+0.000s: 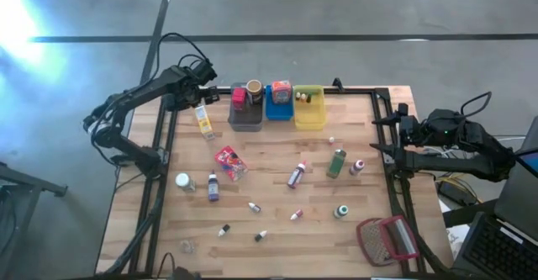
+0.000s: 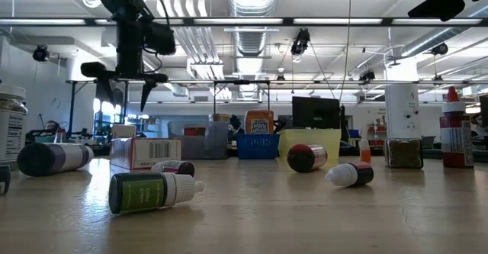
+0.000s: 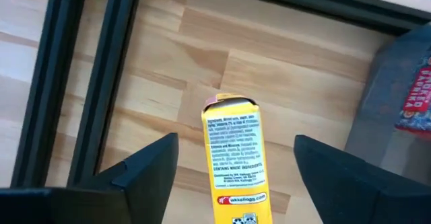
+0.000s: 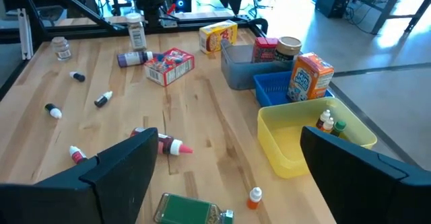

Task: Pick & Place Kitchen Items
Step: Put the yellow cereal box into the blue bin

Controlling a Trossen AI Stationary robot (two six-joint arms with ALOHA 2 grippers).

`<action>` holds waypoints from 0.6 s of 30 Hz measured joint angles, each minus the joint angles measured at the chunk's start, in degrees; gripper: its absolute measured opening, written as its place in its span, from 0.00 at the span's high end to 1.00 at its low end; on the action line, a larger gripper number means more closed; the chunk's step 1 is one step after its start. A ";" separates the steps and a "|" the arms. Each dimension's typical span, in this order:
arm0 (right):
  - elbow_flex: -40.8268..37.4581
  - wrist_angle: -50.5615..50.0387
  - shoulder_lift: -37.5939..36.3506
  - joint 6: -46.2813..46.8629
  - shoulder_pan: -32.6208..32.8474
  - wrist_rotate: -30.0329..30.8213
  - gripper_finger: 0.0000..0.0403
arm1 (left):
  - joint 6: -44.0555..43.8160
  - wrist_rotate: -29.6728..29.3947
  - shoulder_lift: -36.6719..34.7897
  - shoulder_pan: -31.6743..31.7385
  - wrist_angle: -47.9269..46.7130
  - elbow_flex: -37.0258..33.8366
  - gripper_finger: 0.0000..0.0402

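The left gripper [image 1: 200, 95] hangs above the far-left part of the desk [image 1: 277, 229], jaws spread wide and holding nothing. Directly beneath them, in the left wrist view, a yellow box [image 3: 233, 158] lies flat on the wood, its printed panel facing up, just beside the grey bin [image 1: 245, 116]. The box sits between the two fingers but apart from both.

It looks like thin cardboard: light, stiff along its long edges, and likely to dent or crush if squeezed hard on the broad faces. The sensible hold would be across its narrow width, near the middle of its length, so it does not swing or tip when lifted. Its glossy print may be somewhat slippery, so a firm but modest squeeze seems right.

The right gripper [image 4: 222, 170] waits at the right edge of the desk, jaws released and empty, looking across at the yellow bin [image 4: 303, 140], the blue bin [image 4: 276, 89] and a green bottle [image 4: 188, 210] lying on its side. Small coloured-cap bottles [image 1: 255, 207] are scattered over the near half of the desk.
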 joint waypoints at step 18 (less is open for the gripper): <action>0.00 -0.01 0.00 -0.01 0.01 0.02 0.27 | 1.73 4.55 7.20 3.33 1.17 -0.03 0.26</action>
